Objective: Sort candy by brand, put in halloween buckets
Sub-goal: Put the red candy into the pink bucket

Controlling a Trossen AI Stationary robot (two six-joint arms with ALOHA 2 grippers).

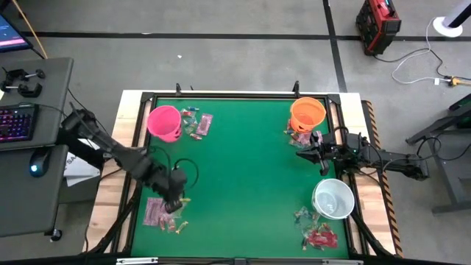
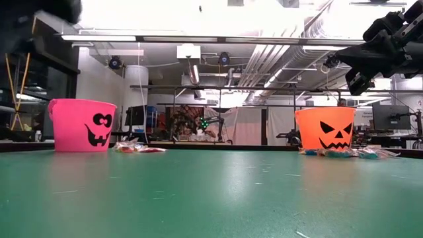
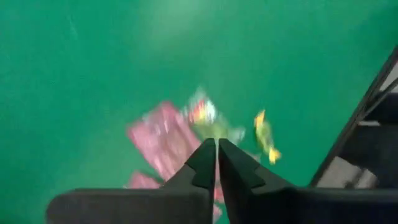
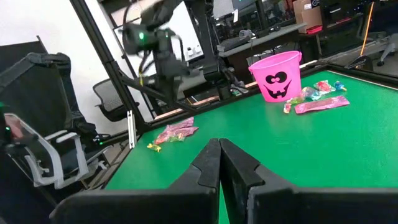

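Note:
Three buckets stand upright on the green mat: pink (image 1: 164,123) at the far left, orange (image 1: 307,114) at the far right, white (image 1: 333,199) at the near right. Small wrapped candy lies in heaps beside each bucket and at the near left (image 1: 156,212). My left gripper (image 3: 217,148) hovers shut over that near-left heap, above pink wrappers (image 3: 163,140) and a yellow sweet (image 3: 265,134). My right gripper (image 4: 219,147) is shut and holds nothing. In the high view it (image 1: 300,152) is raised on the near side of the orange bucket.
More candy (image 1: 316,234) lies by the pink bucket (image 1: 197,124), by the orange bucket (image 1: 294,132) and near the white bucket. A black frame (image 1: 221,96) edges the mat. The middle of the mat (image 1: 243,169) is bare.

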